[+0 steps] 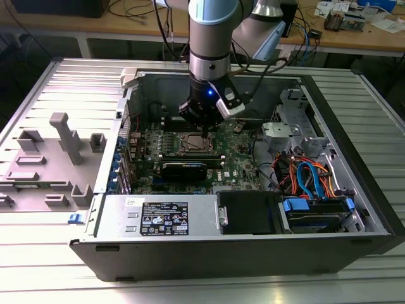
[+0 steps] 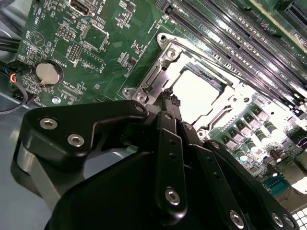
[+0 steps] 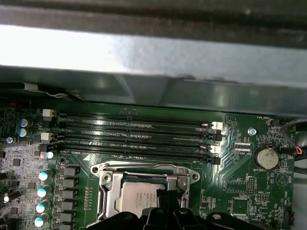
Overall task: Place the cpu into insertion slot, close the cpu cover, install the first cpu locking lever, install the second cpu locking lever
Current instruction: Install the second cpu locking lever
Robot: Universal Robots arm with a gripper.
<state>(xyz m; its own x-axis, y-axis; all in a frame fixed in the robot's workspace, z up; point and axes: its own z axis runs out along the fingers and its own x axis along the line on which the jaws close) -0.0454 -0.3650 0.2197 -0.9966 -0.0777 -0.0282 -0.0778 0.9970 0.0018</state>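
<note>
- Exterior view: the arm comes down from the upper centre of the frame into the open computer case (image 1: pixel 329 183), which lies on the ribbed metal surface (image 1: pixel 38 278).
- The pincer (image 1: pixel 204 128) sits just above the insertion slot (image 1: pixel 192 144), at the centre of the green motherboard (image 1: pixel 243 161).
- Second wrist view: the pincer (image 2: pixel 168 97) has its two black fingers drawn narrow, tips close together, nothing held between them. The tips sit at the edge of the socket frame, beside the cpu (image 2: pixel 199 93).
- The cpu lies flat inside the insertion slot (image 2: pixel 165 55); its grey top is glared to near white under the light.
- First wrist view: the cpu (image 3: pixel 139 199) is seated low in the frame, centre, with the cpu cover (image 3: pixel 144 168) lying as a silvery frame around it. The finger tips (image 3: pixel 165 199) overlap the chip's edge.
- Whether the locking levers are latched, I cannot tell.
- The long black memory slots (image 3: pixel 134 136) run across the middle of the first wrist view, just above the socket; a round coin battery (image 3: pixel 265 157) sits at centre right.
- Exterior view, left side: a grey fixture block (image 1: pixel 66 136) stands on the surface, right beside the case. Orange and blue cables (image 1: pixel 307 177) lie in the right part of the case.
</note>
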